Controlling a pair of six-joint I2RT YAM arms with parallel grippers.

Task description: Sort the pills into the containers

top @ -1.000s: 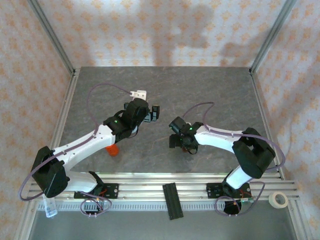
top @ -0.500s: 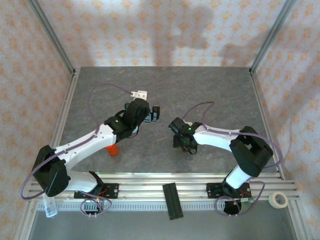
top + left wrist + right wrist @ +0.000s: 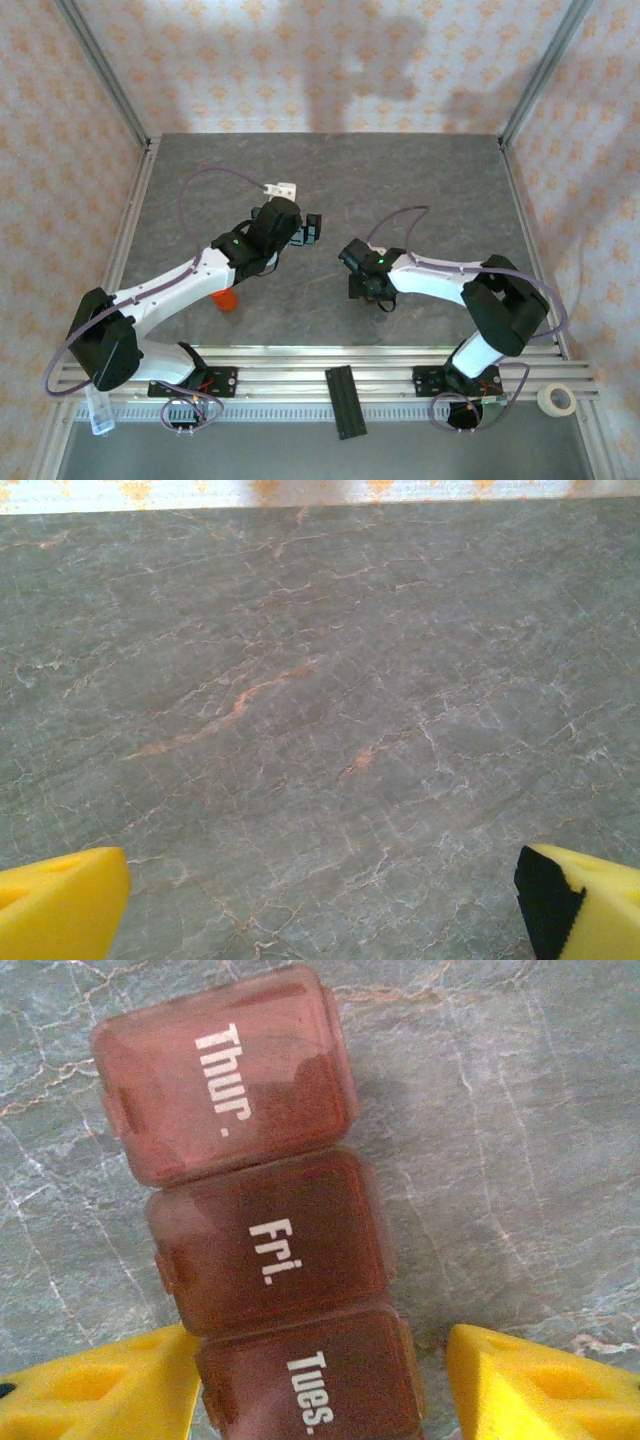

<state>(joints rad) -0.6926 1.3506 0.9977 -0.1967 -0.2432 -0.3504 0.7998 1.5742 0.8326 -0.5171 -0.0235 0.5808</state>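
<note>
Grey table (image 3: 420,180) with a marbled, stone-like top veined in white and rust. A small white piece (image 3: 280,187) of the left arm shows toward the far edge, left of the middle. A small orange object (image 3: 225,300) sits nearer the near-left corner. A strip of reddish-brown pill containers (image 3: 265,1240) lies flat, with lids marked Thur., Fri. and Tues. On the metal rails (image 3: 300,365) along the near edge rest a black ribbed bar (image 3: 342,400) and, at the near-right corner, a roll of tape (image 3: 543,398).

We are stretching our left arm (image 3: 165,290) forward and inward, holding the left gripper (image 3: 320,905) spread wide, its yellow fingertips (image 3: 60,900) far apart. We are folding our right arm (image 3: 440,278) inward, wrist pitched steeply down, holding the right gripper (image 3: 320,1380) partly parted.
</note>
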